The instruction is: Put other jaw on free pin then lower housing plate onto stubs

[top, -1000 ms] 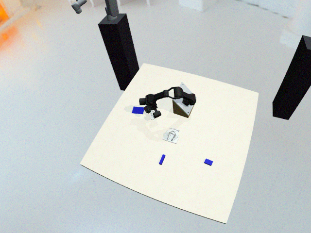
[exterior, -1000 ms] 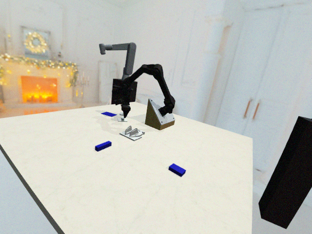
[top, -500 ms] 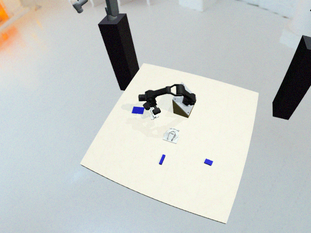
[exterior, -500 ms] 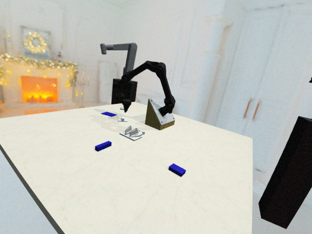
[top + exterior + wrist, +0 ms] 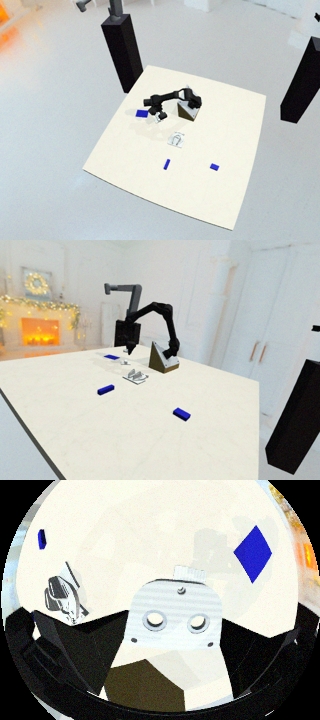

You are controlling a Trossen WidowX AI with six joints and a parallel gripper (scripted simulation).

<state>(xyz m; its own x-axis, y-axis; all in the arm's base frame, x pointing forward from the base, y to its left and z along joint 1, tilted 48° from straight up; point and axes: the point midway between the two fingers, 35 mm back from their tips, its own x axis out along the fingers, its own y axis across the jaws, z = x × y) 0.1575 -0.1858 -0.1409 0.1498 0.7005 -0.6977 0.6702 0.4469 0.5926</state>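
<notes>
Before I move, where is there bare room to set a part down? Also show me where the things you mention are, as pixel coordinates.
Most room: between the blue bar [image 5: 166, 164] [image 5: 105, 389] [image 5: 42, 539] and blue block [image 5: 214, 167] [image 5: 181, 414], and from both to the table's [image 5: 180, 191] [image 5: 142, 446] [image 5: 135, 535] near edge, exterior view. Crowded: around the gripper [image 5: 158, 114] [image 5: 129, 350] [image 5: 174, 619], with blue square [image 5: 141, 113] [image 5: 111, 357] [image 5: 253, 554] and wedge base [image 5: 184, 112] [image 5: 156, 361] [image 5: 145, 685] nearby.
</notes>
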